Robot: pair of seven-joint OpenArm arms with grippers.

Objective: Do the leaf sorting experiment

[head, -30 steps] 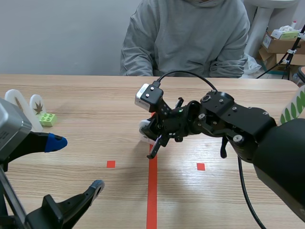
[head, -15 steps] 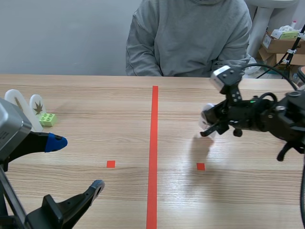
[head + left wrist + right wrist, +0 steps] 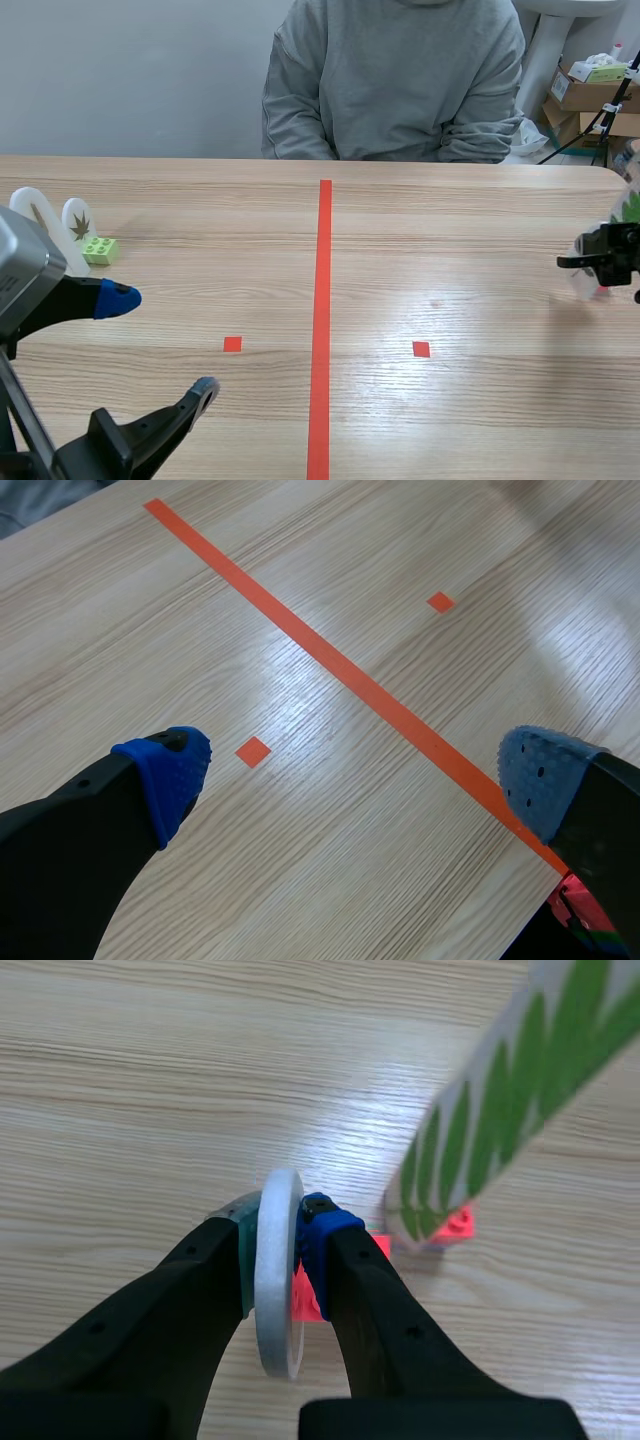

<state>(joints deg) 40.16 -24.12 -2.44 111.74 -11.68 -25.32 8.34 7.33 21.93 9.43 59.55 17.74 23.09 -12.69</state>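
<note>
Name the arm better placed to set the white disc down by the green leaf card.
Right. The right gripper is shut on the white disc, near the green leaf card; the left gripper is open, holding nothing.

Item 1: held plaque [image 3: 279,1280], white, round-topped, seen edge-on and upright. It is clamped between the pads of the right pincer [image 3: 282,1232], and a red block [image 3: 304,1298] sits at its foot.

Item 2: fern plaque [image 3: 497,1100], white with green leaflets, seated in a pink block [image 3: 455,1226] on the surface just beside item 1.

Item 3: tall brown-leaf plaque [image 3: 33,214] and small brown-leaf plaque [image 3: 78,220], both white and upright, side by side at the surface's left. A light green block [image 3: 99,249] is at the smaller one's foot.
</note>
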